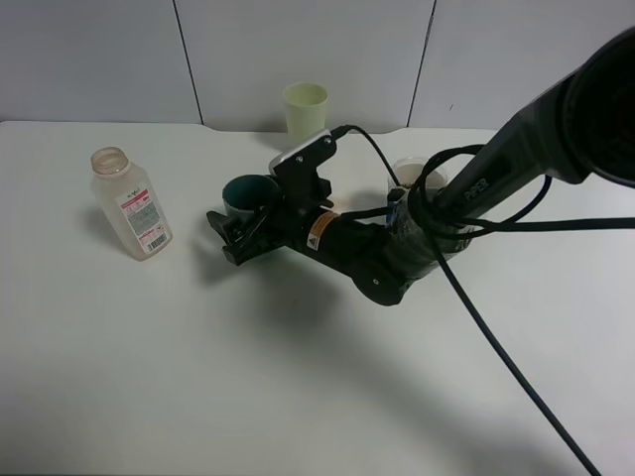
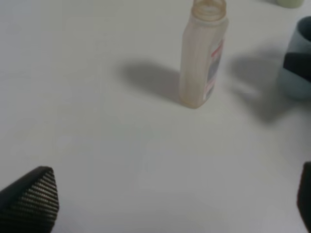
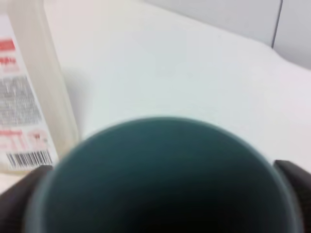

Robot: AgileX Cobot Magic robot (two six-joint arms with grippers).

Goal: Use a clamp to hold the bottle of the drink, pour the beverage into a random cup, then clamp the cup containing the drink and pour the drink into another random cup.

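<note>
The right gripper (image 1: 238, 230) was at the teal cup (image 1: 246, 194), and the right wrist view showed a finger (image 3: 22, 194) on each side of the rim; whether the fingers pressed the wall or only flanked it could not be told. The step in hand appeared to be releasing this cup. For a sound release, the fingers should have opened clear of the cup's wall, with the cup kept upright until they were drawn away. The left gripper (image 2: 160, 204) hung spread over bare table (image 1: 298, 397), holding nothing. Count: one bottle (image 1: 130, 203), uncapped, upright, well apart to the left of the teal cup; three cups, namely the teal cup, a pale green cup (image 1: 305, 107) at the back, and a clear cup (image 1: 415, 177) largely hidden behind the right arm; two grippers.
</note>
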